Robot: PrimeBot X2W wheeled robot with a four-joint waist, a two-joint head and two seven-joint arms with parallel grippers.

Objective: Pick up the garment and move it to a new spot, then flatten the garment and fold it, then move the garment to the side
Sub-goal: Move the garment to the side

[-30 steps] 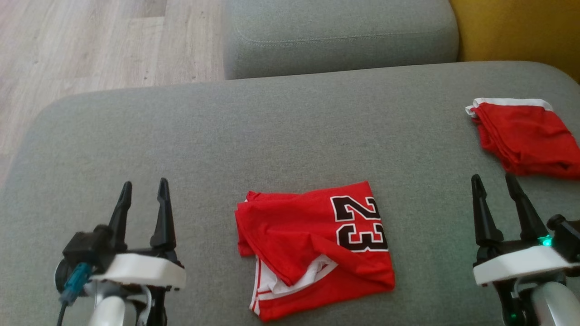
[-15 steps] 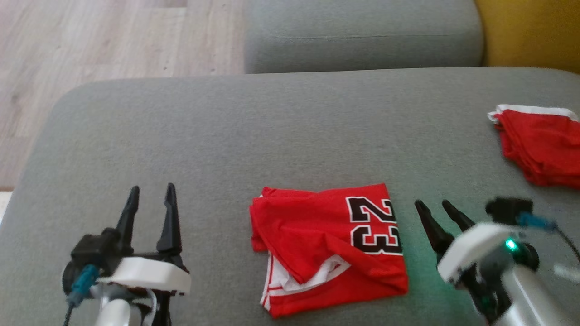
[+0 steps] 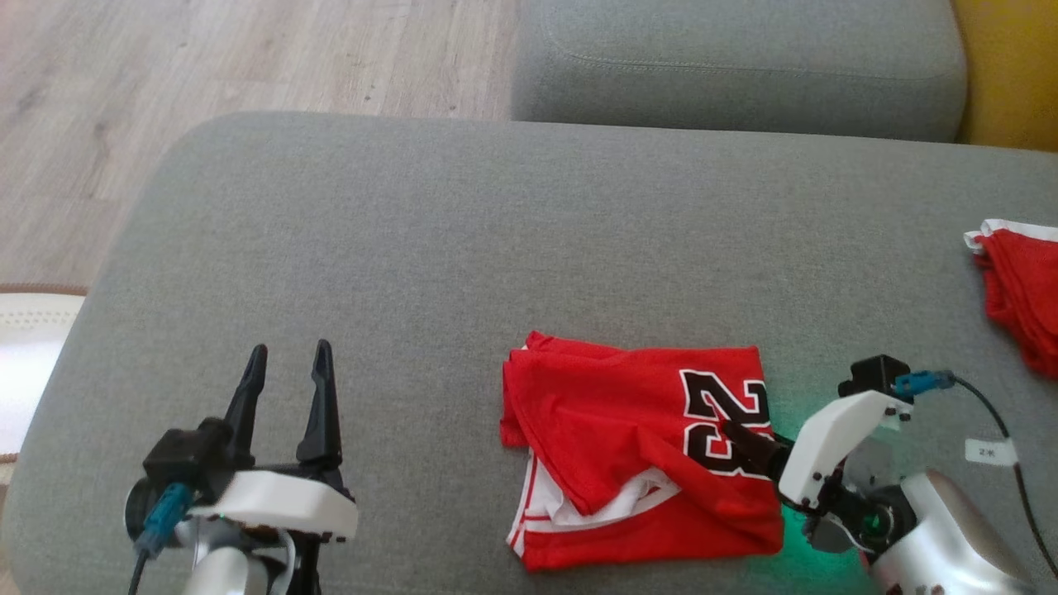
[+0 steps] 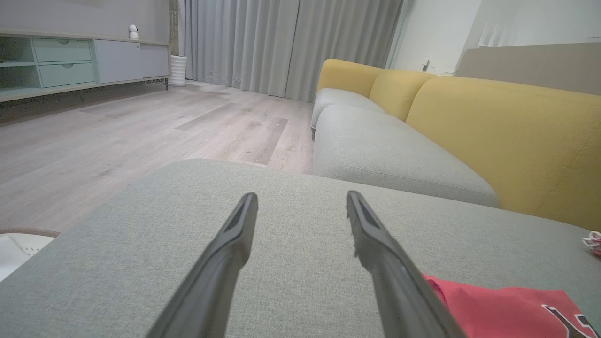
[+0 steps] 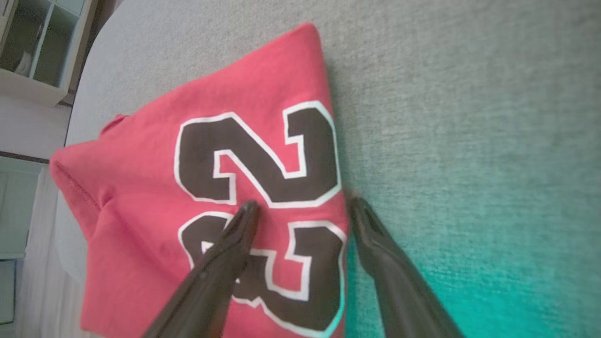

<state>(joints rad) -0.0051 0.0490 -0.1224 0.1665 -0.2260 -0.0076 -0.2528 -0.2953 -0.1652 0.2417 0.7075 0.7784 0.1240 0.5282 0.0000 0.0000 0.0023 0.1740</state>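
Second red cloth (image 3: 1021,289) right of garment (image 3: 628,446)

garment (image 3: 628,446) on cushion (image 3: 413,248), second garment (image 3: 1021,289) well right

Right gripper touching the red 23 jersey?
Cannot tell. Right wrist view: open right gripper straddles the edge of the red 23 jersey; fingertip height above fabric unclear.
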